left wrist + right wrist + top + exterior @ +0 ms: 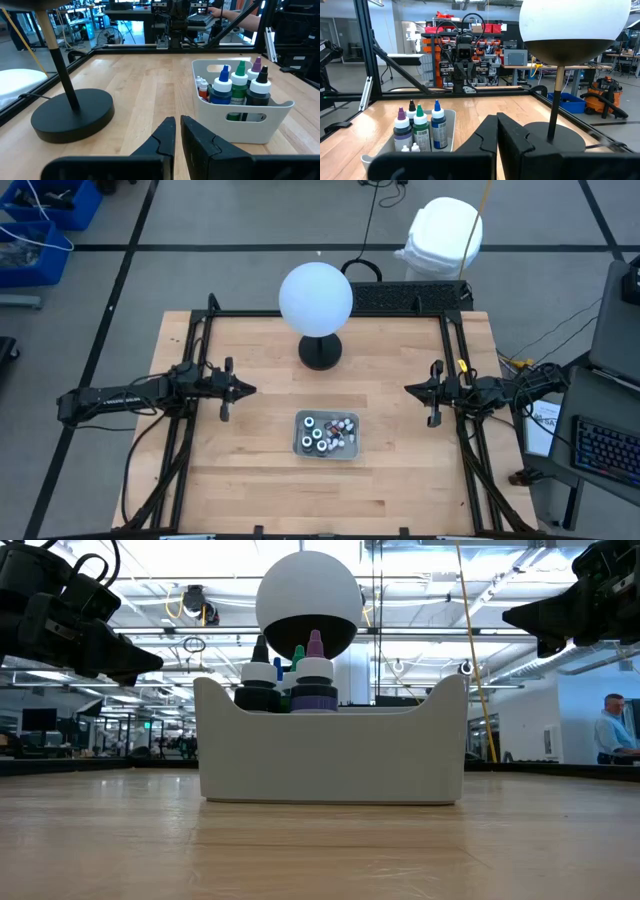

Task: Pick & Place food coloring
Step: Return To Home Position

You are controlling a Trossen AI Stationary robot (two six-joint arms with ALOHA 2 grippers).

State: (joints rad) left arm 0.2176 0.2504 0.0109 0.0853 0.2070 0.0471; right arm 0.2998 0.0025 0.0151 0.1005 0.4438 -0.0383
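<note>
Food coloring [326,434] in bin [326,456] — midway btwn L gripper [251,390], R gripper [408,389] — both closed, empty.

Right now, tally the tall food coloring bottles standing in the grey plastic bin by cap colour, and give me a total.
Tall blue-capped bottle: 1
Tall green-capped bottle: 1
Tall purple-capped bottle: 1
Tall black-capped bottle: 1
Total: 4, all upright in the grey plastic bin. The small white-capped bottles beside them are too crowded to count.
</note>
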